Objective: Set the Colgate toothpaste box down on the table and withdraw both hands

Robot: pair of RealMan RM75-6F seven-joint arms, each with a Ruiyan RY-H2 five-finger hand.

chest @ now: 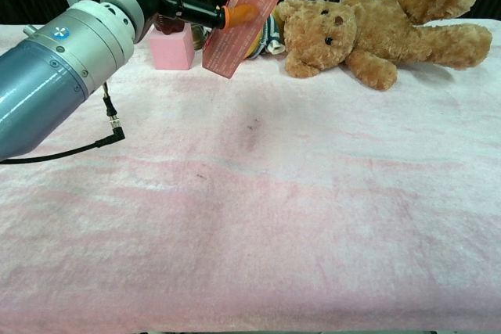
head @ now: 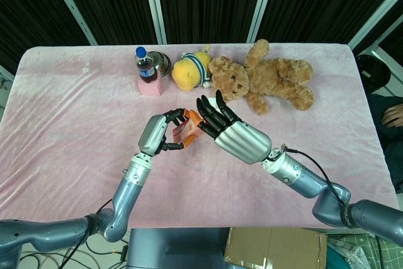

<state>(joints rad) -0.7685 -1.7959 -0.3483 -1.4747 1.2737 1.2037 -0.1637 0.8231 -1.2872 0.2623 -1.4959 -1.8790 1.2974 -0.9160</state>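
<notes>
- The red-and-pink cardboard Colgate toothpaste box [chest: 252,7] is not yet on the bench: in the chest view it hangs tilted in the upper middle of the frame, its lower corner clear of the pink cloth-covered bench [chest: 258,217].
- The left robot hand [head: 158,134], silver with black fingers and orange tips, holds the box near its lower end; in the chest view its fingers [chest: 235,16] wrap the box's edge.
- The right robot hand [head: 220,122] sits at the centre of the head view, just right of the box, its fingers spread and pointing toward the top of the frame. It appears to hold nothing, though whether any fingertip touches the box is hidden from above. The chest view does not show it.
- So, as I judge it, the right side has let go and the left alone carries the box. The setting-down is not done.
- What is left: lower the box onto the bare cloth, open the left robot hand, then draw both arms toward the bottom of the frame.
- The yellow plush toy [head: 189,71], the small cola bottle [head: 145,66] and the pink block [chest: 172,50] lie along the top of the bench, behind the box.
</notes>
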